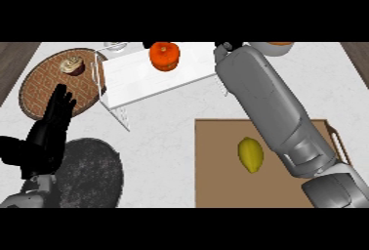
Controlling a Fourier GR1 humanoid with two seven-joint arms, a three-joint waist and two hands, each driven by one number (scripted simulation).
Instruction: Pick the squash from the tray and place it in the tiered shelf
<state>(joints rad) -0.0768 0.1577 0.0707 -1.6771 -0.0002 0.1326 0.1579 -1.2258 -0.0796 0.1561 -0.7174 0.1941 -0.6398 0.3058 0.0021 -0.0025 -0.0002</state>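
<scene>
An orange, pumpkin-like squash (165,56) sits on the top of the white tiered shelf (137,83) at the back centre. The brown tray (216,166) lies at the front right and holds a yellow oval fruit (250,154). My right forearm crosses the tray's right side and stretches toward the back. Only a small black part of my right hand (224,47) shows at the picture's top, just right of the shelf and apart from the squash. My left hand (54,119) rests open at the left edge, fingers up.
A round brown plate (43,93) with a cupcake (71,64) lies at the back left, partly under the shelf. A dark round mat (93,176) is at the front left. A glass (115,47) and a bowl (279,47) stand at the back edge.
</scene>
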